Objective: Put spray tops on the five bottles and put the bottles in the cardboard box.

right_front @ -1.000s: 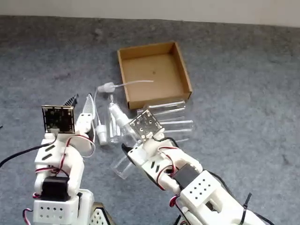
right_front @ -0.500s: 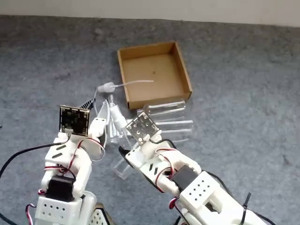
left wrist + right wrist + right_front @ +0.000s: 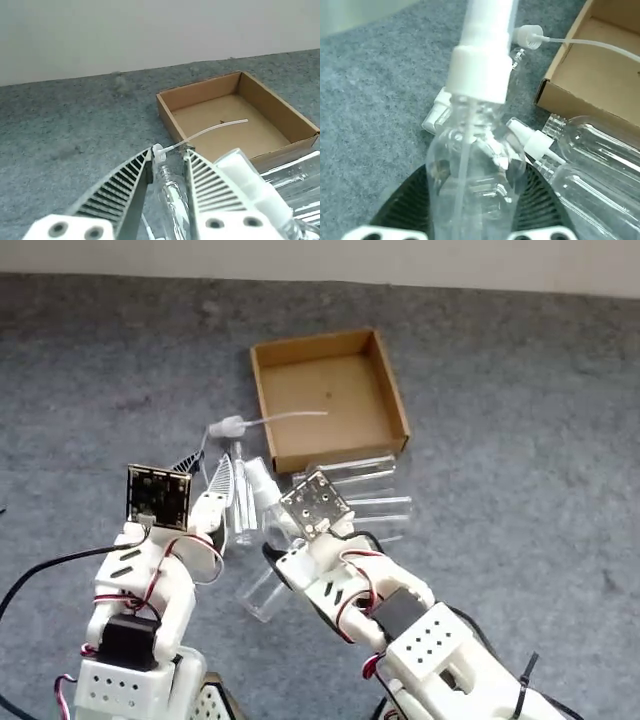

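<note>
- Right gripper (image 3: 472, 196) — you are clamping it on a clear bottle (image 3: 470, 150) whose spray top (image 3: 482, 70) is already sitting on the neck. You are holding it just short of the near wall of the cardboard box (image 3: 340, 452), top end leading. That fits a finished bottle waiting to go in.
- Left gripper (image 3: 168, 153) — its fingers are standing apart, held in the air above and to the left of an uncapped bottle (image 3: 170, 194). This bottle is lying off the box's near corner on your left arm's side, with its neck toward the box. The pads are not touching it. The pose is looking like a set-up to steady this bottle for its top.
- Loose spray top (image 3: 228, 427) — it is lying just beyond that open neck, beside the box's wall on the same side. Its thin tube (image 3: 215, 129) is arching over the wall into the box. It is sitting there handy for the next fitting.
- Two more bottles (image 3: 350, 468) (image 3: 378, 508) — they are lying side by side along the outside of the box's near wall, waiting their turn.
- Another bottle (image 3: 262, 592) — it is lying farther from the box, beside your right arm.
- Box — it is standing open on the grey carpet (image 3: 520, 440), and none of the five bottles is inside it yet.
</note>
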`<action>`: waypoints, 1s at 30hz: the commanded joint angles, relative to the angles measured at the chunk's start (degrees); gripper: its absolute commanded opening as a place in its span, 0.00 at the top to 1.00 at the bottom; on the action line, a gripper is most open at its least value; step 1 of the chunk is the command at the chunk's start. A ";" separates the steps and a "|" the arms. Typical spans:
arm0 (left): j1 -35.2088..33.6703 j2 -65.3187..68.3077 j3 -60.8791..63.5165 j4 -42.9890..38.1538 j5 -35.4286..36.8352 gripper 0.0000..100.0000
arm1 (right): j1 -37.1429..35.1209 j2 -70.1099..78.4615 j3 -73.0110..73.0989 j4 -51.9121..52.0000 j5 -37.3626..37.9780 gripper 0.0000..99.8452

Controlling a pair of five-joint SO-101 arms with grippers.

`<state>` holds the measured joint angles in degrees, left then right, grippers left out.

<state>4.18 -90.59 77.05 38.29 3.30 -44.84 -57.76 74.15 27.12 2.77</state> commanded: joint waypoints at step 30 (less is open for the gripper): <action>2.42 -0.48 1.10 -9.76 -0.18 0.86 | -2.24 -11.56 -5.23 10.33 -0.26 1.00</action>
<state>5.23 -90.51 79.87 28.97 3.30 -48.09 -71.21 72.66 37.76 2.68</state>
